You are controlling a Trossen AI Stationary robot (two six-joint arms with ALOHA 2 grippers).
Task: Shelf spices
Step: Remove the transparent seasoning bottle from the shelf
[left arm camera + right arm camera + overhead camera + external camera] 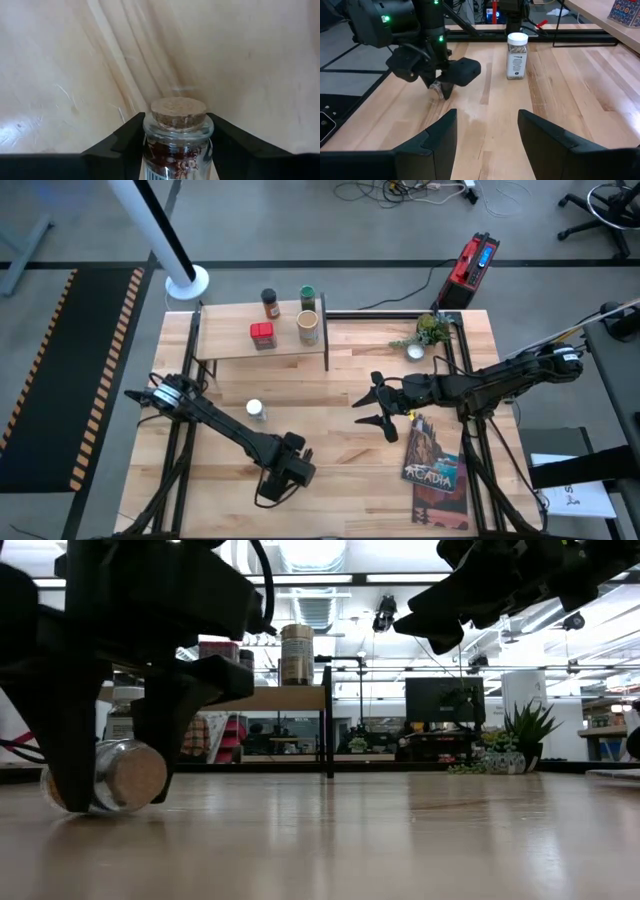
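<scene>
A small clear jar with a cork stopper [178,112] and red contents lies on its side on the table near the front edge, cork toward the near edge [135,774]. My left gripper [285,473] is shut on it. A white-capped clear jar [256,410] stands upright on the table. On the shelf [225,340] stand a dark-capped brown jar [270,304], a green-lidded jar [307,298], a red tin [262,335] and a tan canister [308,327]. My right gripper [372,406] hovers open right of centre, holding nothing. My left gripper pinches the glass body of the cork-stoppered jar just below its neck [150,137], one finger on each side. The fingers [60,750] come from above, pointing down, and lie across the jar. The jar lies level at table height; whether it is lifted clear cannot be told.
An "Acadia" book [435,460] lies at the front right. A small plant in a dark pot [428,332] stands at the back right. Bare tabletop [330,440] lies between the two grippers and in front of the shelf.
</scene>
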